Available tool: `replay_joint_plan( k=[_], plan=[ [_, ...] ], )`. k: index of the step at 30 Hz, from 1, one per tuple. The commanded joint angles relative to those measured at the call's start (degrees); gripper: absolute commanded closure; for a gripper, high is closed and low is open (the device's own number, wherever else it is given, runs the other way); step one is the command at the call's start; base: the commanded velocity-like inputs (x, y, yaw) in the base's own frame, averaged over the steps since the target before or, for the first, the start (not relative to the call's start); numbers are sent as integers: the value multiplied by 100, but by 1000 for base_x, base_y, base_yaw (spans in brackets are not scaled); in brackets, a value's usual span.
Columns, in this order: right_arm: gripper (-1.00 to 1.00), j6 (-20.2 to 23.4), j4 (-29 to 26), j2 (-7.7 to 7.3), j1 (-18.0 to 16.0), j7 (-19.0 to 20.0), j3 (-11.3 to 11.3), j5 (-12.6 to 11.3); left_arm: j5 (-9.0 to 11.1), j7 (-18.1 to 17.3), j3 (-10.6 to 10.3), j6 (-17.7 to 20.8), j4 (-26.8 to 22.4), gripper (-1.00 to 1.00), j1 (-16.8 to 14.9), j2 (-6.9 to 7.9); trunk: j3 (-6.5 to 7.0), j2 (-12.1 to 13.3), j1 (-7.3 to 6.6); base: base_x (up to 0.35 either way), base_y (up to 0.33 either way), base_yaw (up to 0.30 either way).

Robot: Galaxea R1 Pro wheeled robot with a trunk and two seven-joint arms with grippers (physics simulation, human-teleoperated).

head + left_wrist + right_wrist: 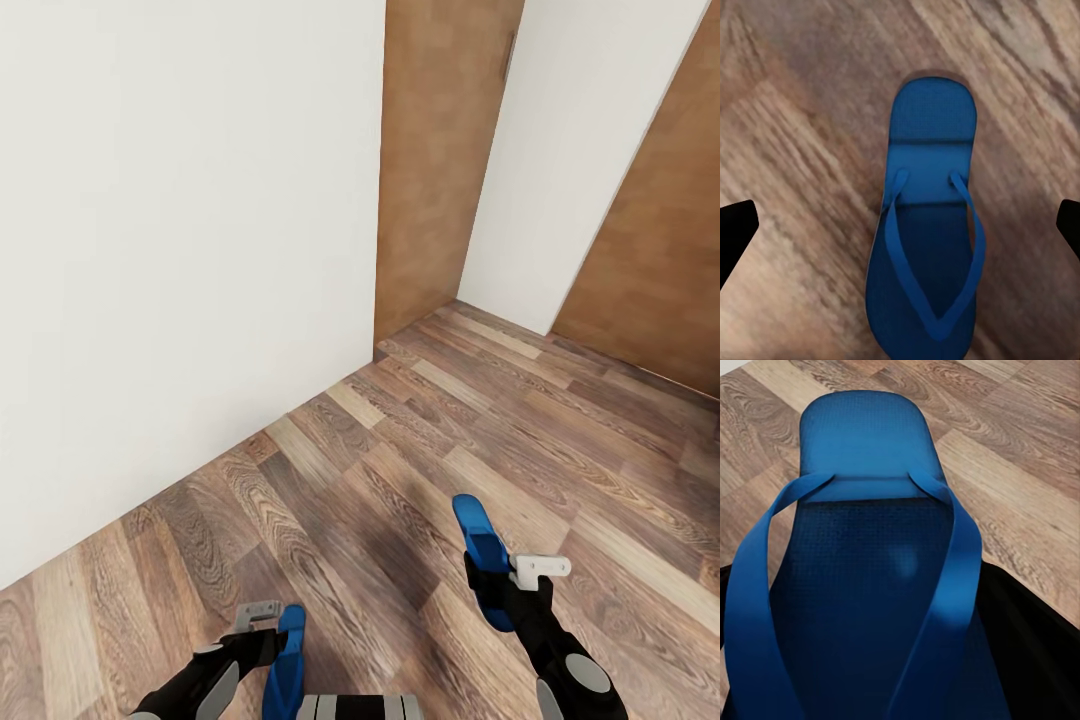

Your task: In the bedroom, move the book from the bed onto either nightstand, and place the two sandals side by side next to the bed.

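My right gripper (505, 585) is shut on one blue sandal (478, 540) and holds it above the wood floor, heel pointing away from me. Up close, this sandal (870, 510) lies between the dark fingers (1035, 645), straps up. The other blue sandal (287, 655) sits just beside my left gripper (268, 630). In the left wrist view that sandal (930, 225) faces up over the planks. The left gripper (900, 225) is open, its black fingertips (735, 229) far apart and clear of the sandal. The book, bed and nightstand are out of view.
A white wall (180, 250) runs along the left. A brown wood panel (440, 150) stands in the corner ahead, then a white wall section (570, 150) and another brown panel (660, 270). Plank floor (450, 430) stretches ahead and to the right.
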Motion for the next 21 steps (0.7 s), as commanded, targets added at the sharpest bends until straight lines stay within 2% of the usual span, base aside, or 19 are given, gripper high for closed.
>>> replay_joint_plan(
  k=[1, 21],
  plan=[
    [100, 25, -8, -6, -2, -52, 15, -52, 42, 3, -23, 26, -8, -100, -1, 2, -4, -2, -1, 0, 0, 0],
    [100, 25, -8, -6, -2, -52, 14, -52, 46, 19, -23, 26, -15, -100, 1, 0, -4, -2, -1, 0, 0, 0]
  ],
)
